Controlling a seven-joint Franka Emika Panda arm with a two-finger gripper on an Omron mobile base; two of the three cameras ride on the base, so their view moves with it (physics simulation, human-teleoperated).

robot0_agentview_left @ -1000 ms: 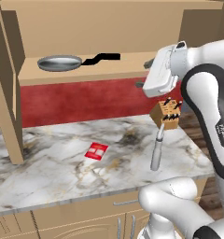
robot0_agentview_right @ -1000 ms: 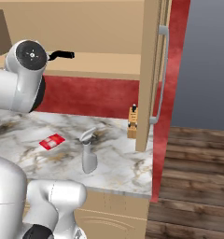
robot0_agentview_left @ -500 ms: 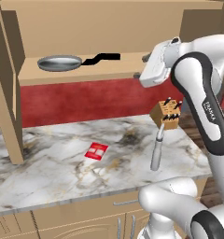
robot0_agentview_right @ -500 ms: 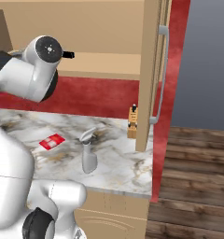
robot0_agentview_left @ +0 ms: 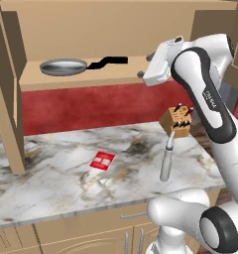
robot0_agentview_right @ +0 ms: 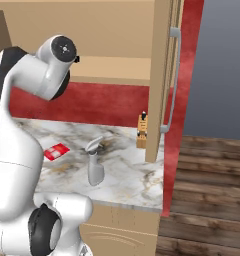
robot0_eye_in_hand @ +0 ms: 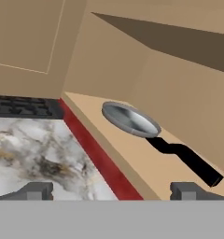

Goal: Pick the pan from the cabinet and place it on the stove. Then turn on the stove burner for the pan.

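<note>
The pan (robot0_agentview_left: 64,67) is a shallow silver disc lying on the shelf of the open cabinet (robot0_agentview_left: 91,78), its black handle (robot0_agentview_left: 108,62) pointing right. My gripper (robot0_agentview_left: 144,66) hovers at shelf height just right of the handle's tip, apart from it. In the hand view the pan (robot0_eye_in_hand: 130,119) lies ahead on the tan shelf (robot0_eye_in_hand: 132,161), and its handle (robot0_eye_in_hand: 186,158) runs toward my right fingertip (robot0_eye_in_hand: 188,190). The gripper (robot0_eye_in_hand: 113,191) is open and holds nothing. The stove (robot0_eye_in_hand: 20,106) shows as dark grates beyond the counter.
Below the shelf, the marble counter (robot0_agentview_left: 56,188) carries a wooden knife block (robot0_agentview_left: 176,121), a grey spray bottle (robot0_agentview_left: 166,161) and a red packet (robot0_agentview_left: 102,160). An open cabinet door (robot0_agentview_right: 162,75) with a silver bar handle (robot0_agentview_right: 173,80) stands on the right, another door (robot0_agentview_left: 7,99) on the left.
The hand has risen a little and swung left along the shelf, closer to the pan's handle. The jaws stayed open; the pan has not moved.
</note>
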